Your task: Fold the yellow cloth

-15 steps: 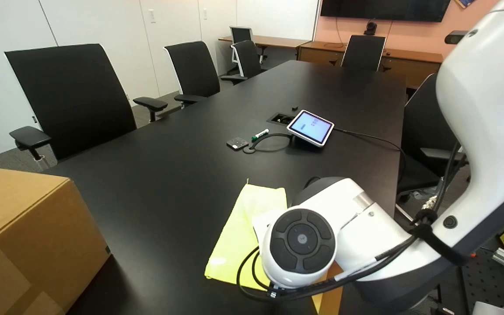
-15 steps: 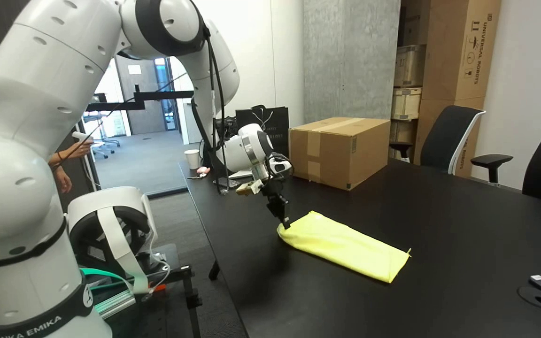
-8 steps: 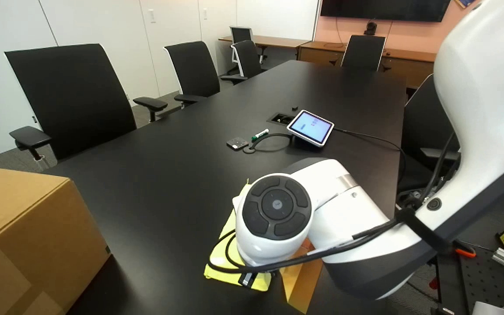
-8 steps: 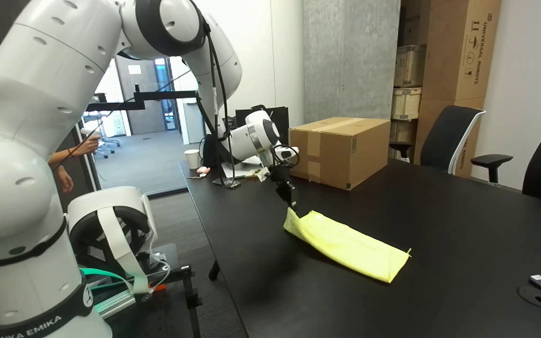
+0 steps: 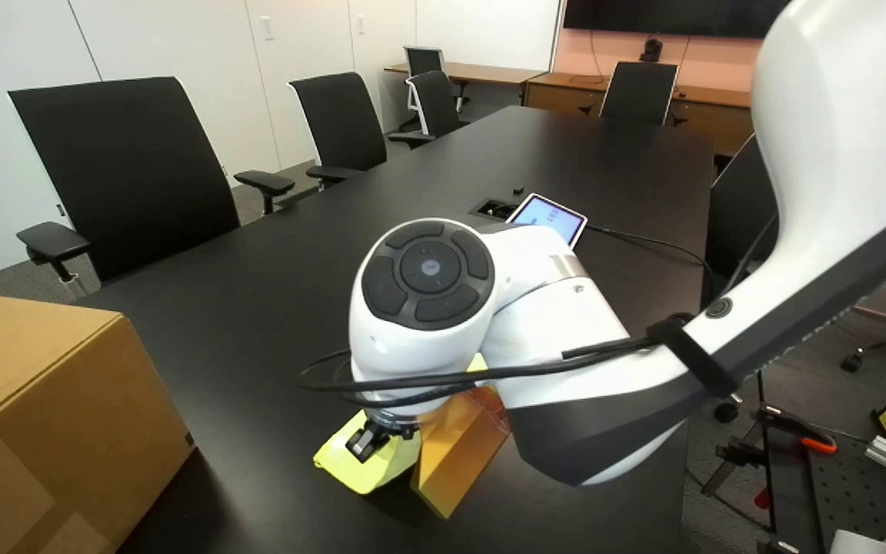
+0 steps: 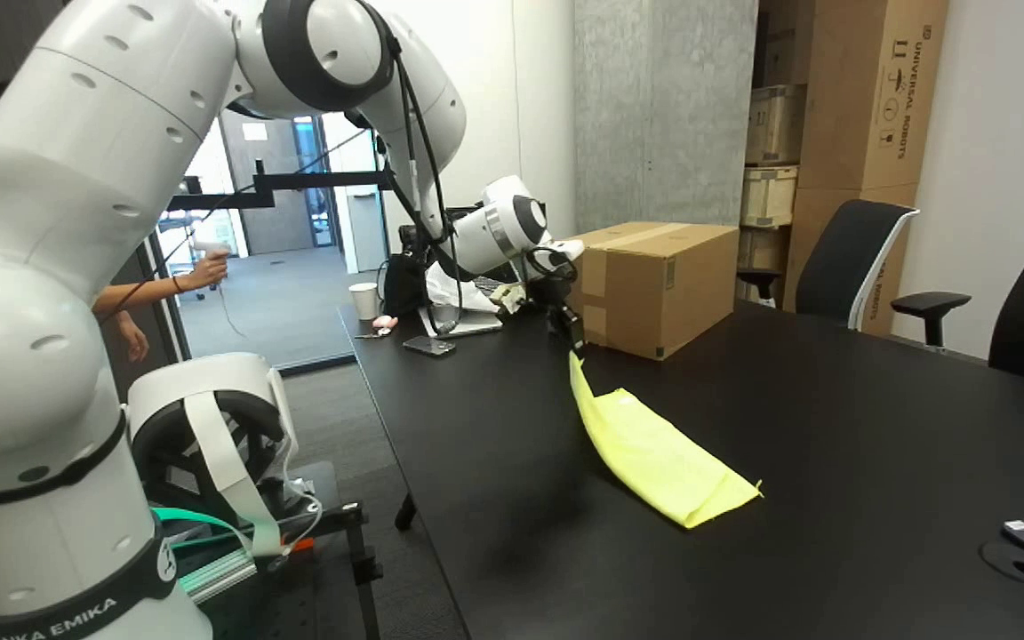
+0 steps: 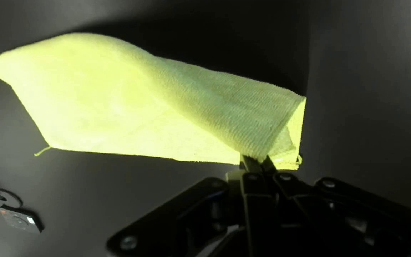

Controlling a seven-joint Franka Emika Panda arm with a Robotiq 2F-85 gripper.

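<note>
The yellow cloth (image 6: 663, 453) lies as a folded strip on the black table, one end raised. My gripper (image 6: 576, 348) is at that end, above the table near the cardboard box. In the wrist view the gripper (image 7: 260, 162) is shut on a corner of the cloth (image 7: 102, 92). The held end curls over the strip, with its paler underside showing. The strip's other end rests on the table, with a small loop at its corner. In an exterior view the arm hides most of the cloth (image 5: 343, 465).
A cardboard box (image 6: 645, 284) stands on the table close beyond the gripper; it also shows in an exterior view (image 5: 58, 431). A tablet (image 5: 558, 219) and a small dark device (image 7: 20, 219) lie past the cloth's far end. A phone (image 6: 429, 345) and white cup (image 6: 364, 300) are near the table edge.
My gripper has risen and moved toward the cardboard box, lifting the held cloth end off the table. The cloth's resting end has slid slightly the same way.
</note>
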